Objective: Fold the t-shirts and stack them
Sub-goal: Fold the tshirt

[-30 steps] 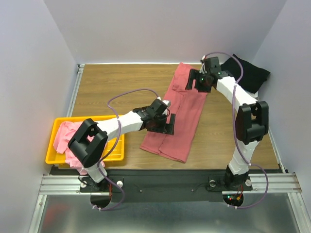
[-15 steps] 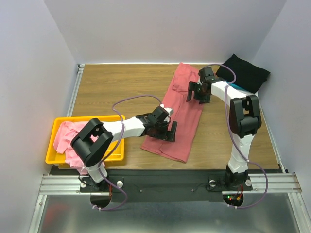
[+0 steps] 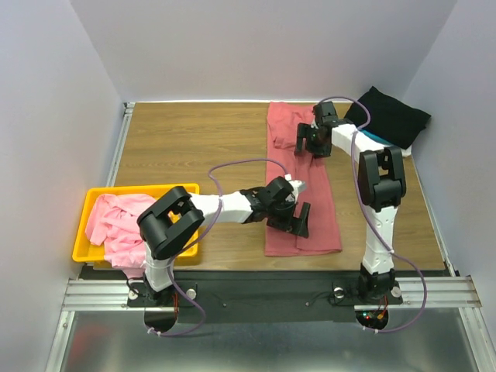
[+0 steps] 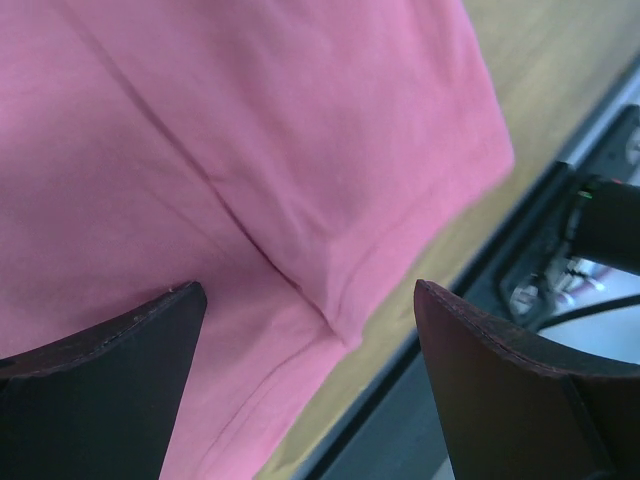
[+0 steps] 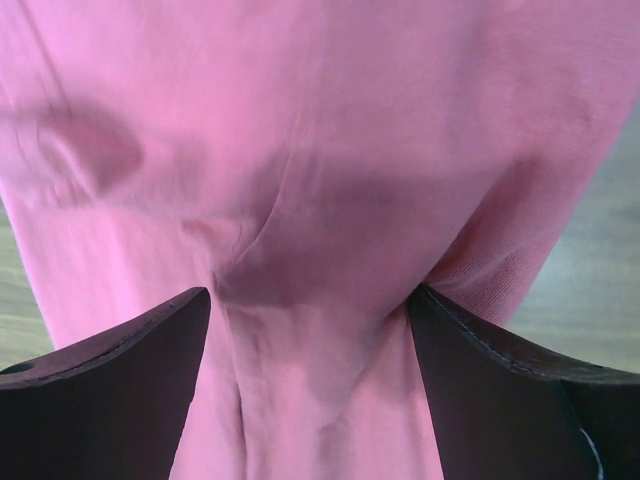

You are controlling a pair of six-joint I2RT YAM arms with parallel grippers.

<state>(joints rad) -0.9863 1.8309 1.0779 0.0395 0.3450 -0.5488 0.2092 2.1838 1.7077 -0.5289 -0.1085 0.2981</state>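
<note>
From above, the dusty-red t-shirt point(image 3: 318, 186) lies as a long narrow strip on the wooden table point(image 3: 194, 139). The left gripper point(image 3: 298, 215) is over its near end and the right gripper point(image 3: 308, 141) over its far end, probably to square it for a crosswise fold. The black t-shirt point(image 3: 391, 116) sits beyond the right fingers. The light pink t-shirt point(image 3: 116, 225) is heaped in the yellow basket point(image 3: 139, 188).

At the left wrist, the fingers point(image 4: 110, 340) are spread and hold nothing; a doubled hem lies between them.

At the right wrist, the fingers point(image 5: 500, 370) are also apart, and the cloth puckers between the tips.

you see the whole brown wooden table point(image 3: 194, 139) from high above its near edge, looking down. both wrist views face down, close on the large dusty-red cloth t-shirt point(image 3: 319, 194).
</note>
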